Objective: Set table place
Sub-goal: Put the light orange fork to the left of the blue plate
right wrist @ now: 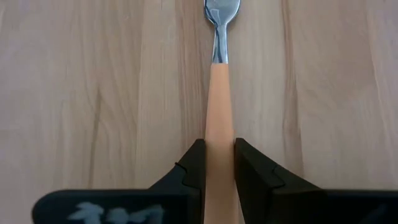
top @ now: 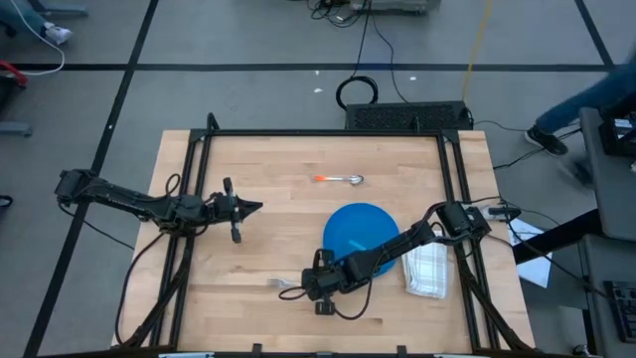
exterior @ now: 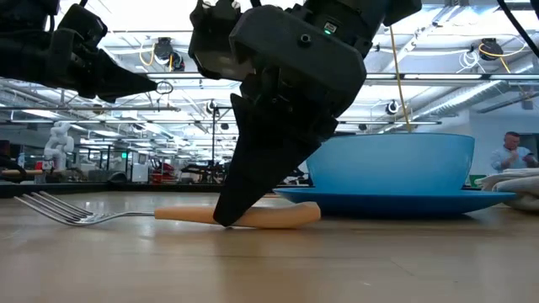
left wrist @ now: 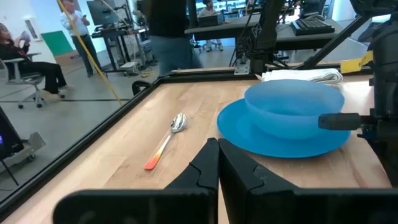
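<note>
- The right claw (right wrist: 219, 163) is down on the bench (top: 258, 249), pinching the peach handle of a fork (right wrist: 219, 112) that lies flat just left of the blue plate (top: 343, 249).
- A blue bowl (exterior: 396, 160) stands on that plate, and a folded cloth (top: 429, 270) lies just to its right.
- The left claw (top: 248, 208) hovers well apart with its fingers pressed together.
- A spoon (top: 341, 179) lies behind the plate, apparently not yet placed; the setting looks partly done.
- No writing or labels can be read.

You see two black jointed arms (top: 129, 199) with loose black cables; the wrist housing (exterior: 295, 50) carries a green light.
</note>
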Robot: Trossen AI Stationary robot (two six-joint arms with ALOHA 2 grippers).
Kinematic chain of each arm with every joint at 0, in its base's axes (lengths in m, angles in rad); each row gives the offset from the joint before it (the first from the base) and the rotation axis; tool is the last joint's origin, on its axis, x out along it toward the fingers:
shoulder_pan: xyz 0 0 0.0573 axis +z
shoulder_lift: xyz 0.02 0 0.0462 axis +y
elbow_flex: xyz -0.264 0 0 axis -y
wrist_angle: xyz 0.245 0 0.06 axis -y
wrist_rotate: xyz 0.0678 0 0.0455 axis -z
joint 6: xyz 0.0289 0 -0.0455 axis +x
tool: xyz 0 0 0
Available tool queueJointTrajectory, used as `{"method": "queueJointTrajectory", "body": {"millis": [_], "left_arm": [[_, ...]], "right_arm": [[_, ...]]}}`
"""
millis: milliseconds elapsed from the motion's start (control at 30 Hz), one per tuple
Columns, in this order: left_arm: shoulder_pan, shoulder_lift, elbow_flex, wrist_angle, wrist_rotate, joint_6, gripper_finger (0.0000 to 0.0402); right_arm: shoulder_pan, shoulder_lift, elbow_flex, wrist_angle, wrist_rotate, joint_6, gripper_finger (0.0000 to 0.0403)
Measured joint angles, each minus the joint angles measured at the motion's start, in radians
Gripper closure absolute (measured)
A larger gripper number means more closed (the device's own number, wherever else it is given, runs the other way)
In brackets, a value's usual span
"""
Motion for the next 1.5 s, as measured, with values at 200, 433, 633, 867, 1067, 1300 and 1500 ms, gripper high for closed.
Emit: {"method": "queueJointTrajectory", "body": {"millis": [200,433,633,867,1067,1300,1500], "left_arm": [[0.0,0.0,0.0,0.0,0.0,0.0,0.0392],[0.0,0.0,0.0,0.0,0.0,-0.002,0.0392],[0.0,0.0,0.0,0.0,0.0,-0.002,0.0392],[0.0,0.0,0.0,0.0,0.0,-0.006,0.0392],[0.0,0.0,0.0,-0.03,0.001,-0.045,0.0392],[0.0,0.0,0.0,-0.047,0.001,-0.069,0.0392],[0.0,0.0,0.0,-0.054,0.008,-0.092,0.0392]], "right_arm": [[0.006,0.003,0.0,0.003,-0.001,0.003,0.0291],[0.01,-0.003,0.0,0.002,-0.003,0.02,0.0224],[0.008,-0.063,-0.003,-0.003,0.015,0.004,0.0216],[0.014,-0.168,-0.002,-0.023,0.071,-0.007,0.0225],[0.013,-0.309,-0.002,-0.123,0.233,-0.04,0.0242],[0.017,-0.491,-0.15,-0.142,0.306,-0.112,0.0291],[0.004,-0.694,-0.453,0.007,0.429,-0.138,0.0367]]}}
